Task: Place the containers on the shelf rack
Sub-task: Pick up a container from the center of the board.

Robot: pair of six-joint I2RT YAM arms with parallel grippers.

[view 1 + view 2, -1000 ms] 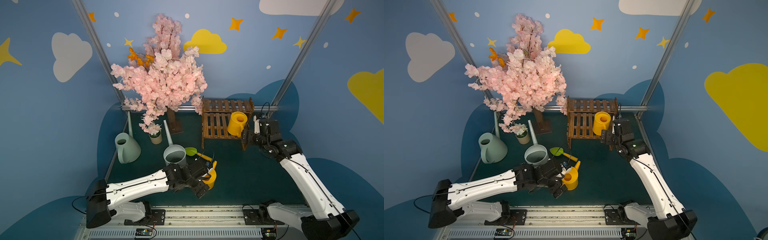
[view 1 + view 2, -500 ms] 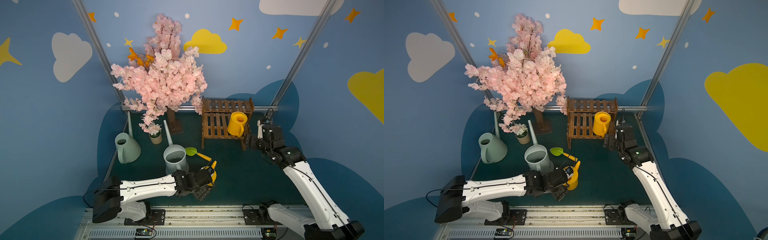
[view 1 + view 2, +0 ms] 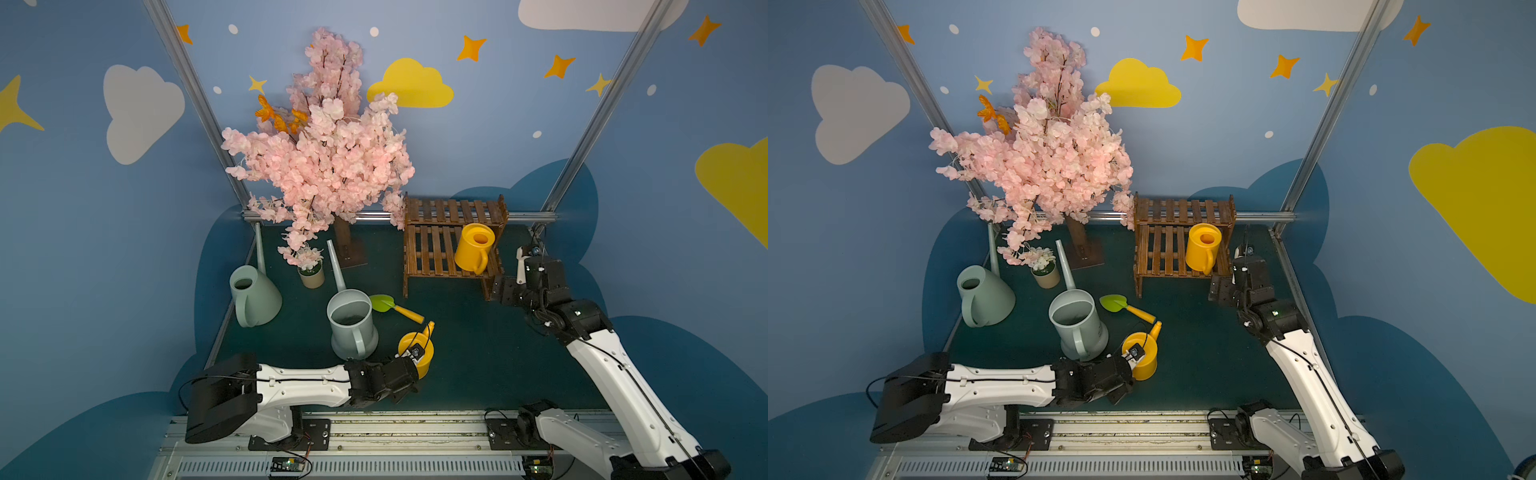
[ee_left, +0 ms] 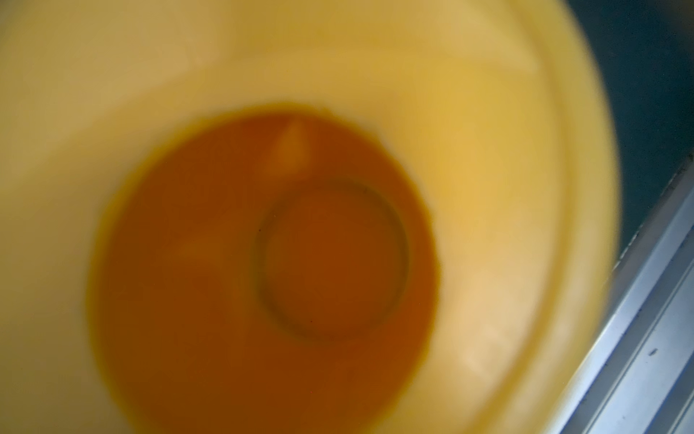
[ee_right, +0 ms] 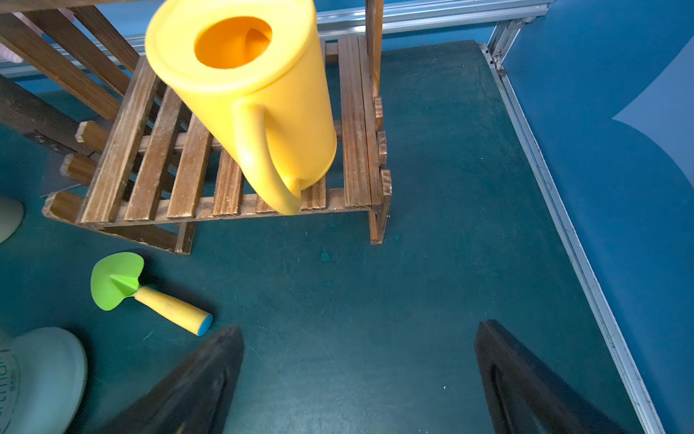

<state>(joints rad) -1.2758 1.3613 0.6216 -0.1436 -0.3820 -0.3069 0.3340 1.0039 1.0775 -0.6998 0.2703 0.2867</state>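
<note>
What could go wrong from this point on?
The left claw is at the floor yellow can, which stands close beside the grey-blue can; lifting might bump that. The shelved yellow can stands at the front edge of the shelf rack, handle outward; a nudge could tip it off.

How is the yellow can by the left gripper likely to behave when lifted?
Probably light: the left wrist view shows the yellow can empty inside. Its smooth plastic wall may be slippery for the left gripper. Gripped at the rim on one side, it would likely tilt.
</note>
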